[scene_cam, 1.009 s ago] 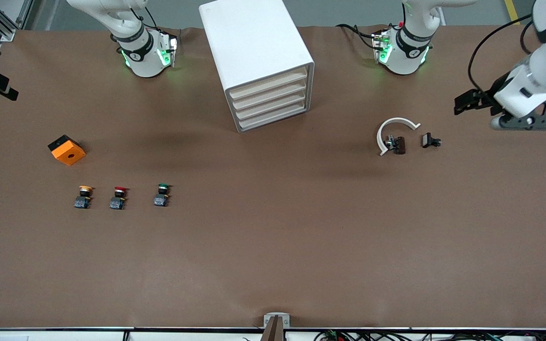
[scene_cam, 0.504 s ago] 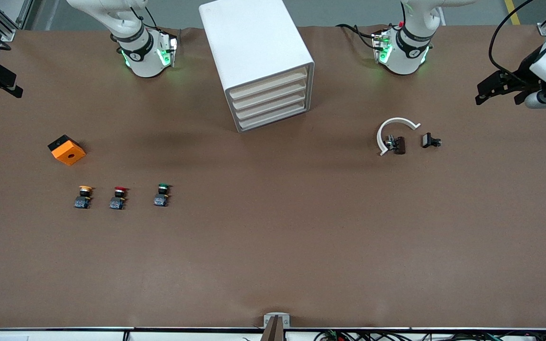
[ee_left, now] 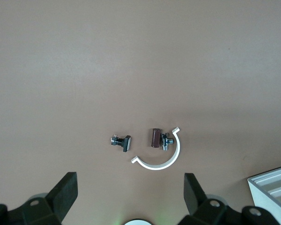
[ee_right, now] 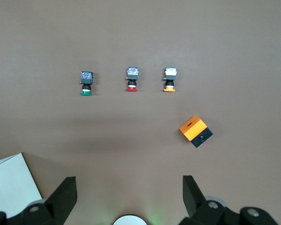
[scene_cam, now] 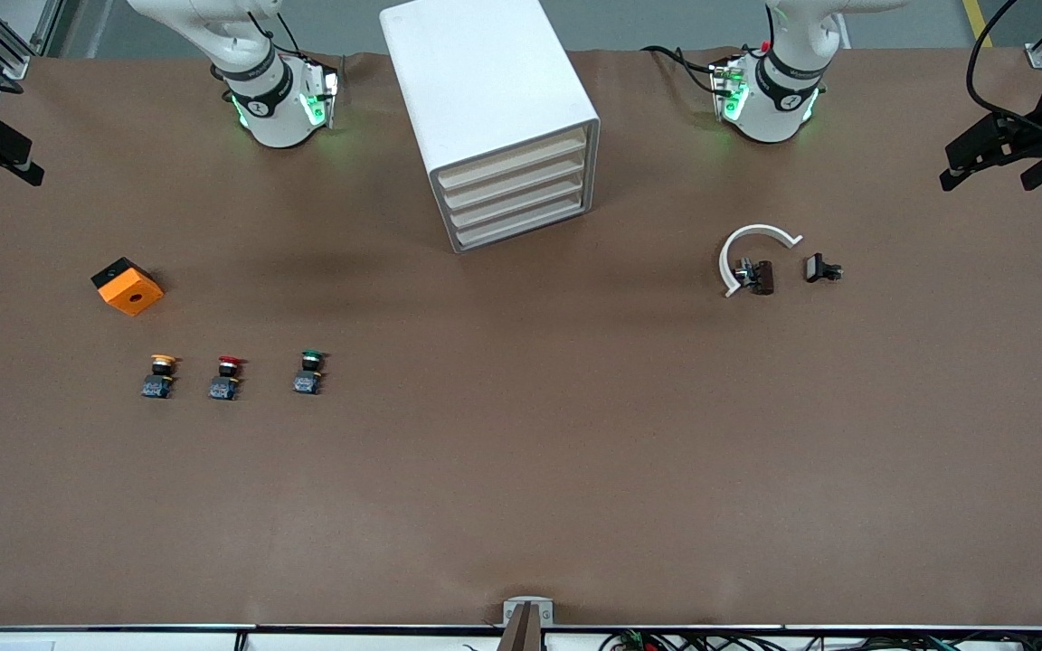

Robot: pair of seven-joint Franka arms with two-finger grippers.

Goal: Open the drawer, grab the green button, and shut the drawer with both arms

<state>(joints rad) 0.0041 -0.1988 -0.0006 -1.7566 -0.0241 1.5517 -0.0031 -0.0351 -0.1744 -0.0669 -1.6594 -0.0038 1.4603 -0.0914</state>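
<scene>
The white cabinet [scene_cam: 485, 90] stands at the table's middle between the arm bases, its four cream drawer fronts all shut, the lower drawers [scene_cam: 521, 217] included. The green-capped button [scene_cam: 309, 372] lies on the brown table toward the right arm's end, and also shows in the right wrist view as the button [ee_right: 86, 82]. My left gripper [scene_cam: 991, 176] hangs open and empty over the table's edge at the left arm's end; its wrist view shows the same gripper [ee_left: 129, 187] high above small parts. My right gripper [scene_cam: 5, 158] hovers open and empty over the edge at the right arm's end, seen as the gripper [ee_right: 129, 187] in its wrist view.
A red-capped button [scene_cam: 227, 377] and a yellow-orange-capped one [scene_cam: 159, 375] lie in a row beside the green one. An orange and black box [scene_cam: 127, 286] sits farther from the camera. A white curved clip [scene_cam: 747, 249], a brown part [scene_cam: 761, 277] and a black piece [scene_cam: 821, 268] lie toward the left arm's end.
The left arm has swung outward toward the table's edge at its own end. The right gripper shifted only slightly. Nothing on the table has moved.
</scene>
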